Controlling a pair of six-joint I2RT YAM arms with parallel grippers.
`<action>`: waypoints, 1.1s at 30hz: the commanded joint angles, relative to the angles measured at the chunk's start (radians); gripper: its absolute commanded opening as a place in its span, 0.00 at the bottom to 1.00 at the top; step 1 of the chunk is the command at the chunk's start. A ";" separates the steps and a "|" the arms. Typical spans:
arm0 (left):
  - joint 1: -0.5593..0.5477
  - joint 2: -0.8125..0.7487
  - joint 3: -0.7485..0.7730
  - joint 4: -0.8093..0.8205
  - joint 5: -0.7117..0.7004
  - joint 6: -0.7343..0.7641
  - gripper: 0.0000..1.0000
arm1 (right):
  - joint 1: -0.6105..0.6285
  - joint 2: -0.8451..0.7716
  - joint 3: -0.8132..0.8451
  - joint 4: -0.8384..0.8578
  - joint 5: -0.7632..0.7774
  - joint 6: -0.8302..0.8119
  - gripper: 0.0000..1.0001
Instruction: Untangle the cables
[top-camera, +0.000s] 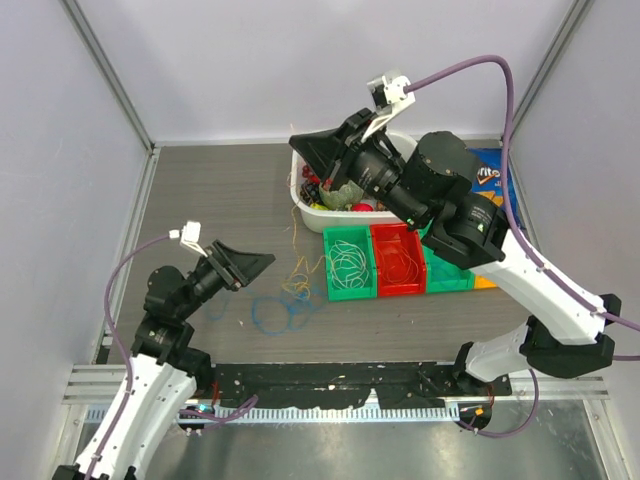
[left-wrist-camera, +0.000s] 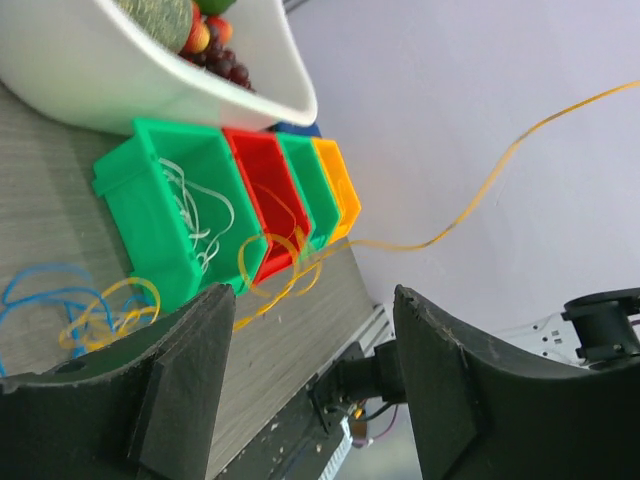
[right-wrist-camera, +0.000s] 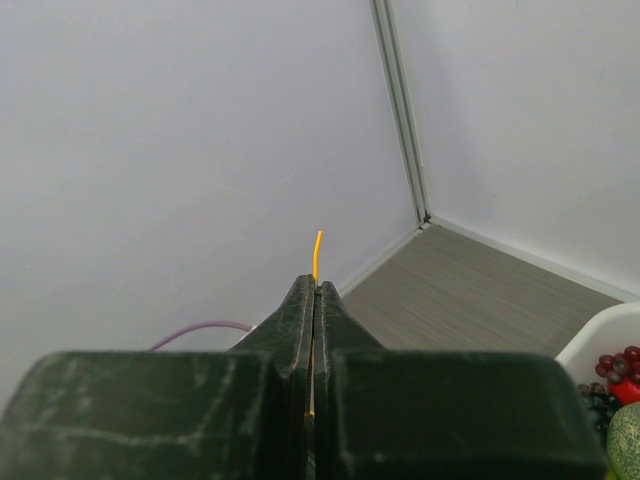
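green bin (left-wrist-camera: 130, 195): white cables (top-camera: 349, 262) | red bin (top-camera: 399, 290) beside it: orange cable (top-camera: 400, 265) | left jaws wide, empty | right jaws pinch yellow cable (right-wrist-camera: 316, 245)

A row of bins (top-camera: 400, 262) stands right of centre on the counter (top-camera: 220, 200), with a tub (top-camera: 305, 205) just behind it at 11 o'clock. Coils (top-camera: 348, 262) lie in the two leftmost bins. Loose cables (top-camera: 285, 300) lie at the row's 9 o'clock. The left end effector (top-camera: 262, 262) is at their 10 o'clock. The right end effector (top-camera: 295, 143), at their 12 o'clock, pinches one strand (right-wrist-camera: 316, 250).
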 joint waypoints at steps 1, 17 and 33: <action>0.004 0.024 -0.093 0.156 0.071 -0.044 0.68 | 0.004 0.027 0.073 0.050 -0.018 0.005 0.01; -0.175 0.306 -0.190 0.656 0.064 -0.079 0.83 | 0.004 0.120 0.196 0.084 -0.073 0.025 0.01; -0.246 0.214 0.081 0.350 -0.111 0.157 0.89 | 0.004 0.134 0.159 0.065 -0.136 0.088 0.01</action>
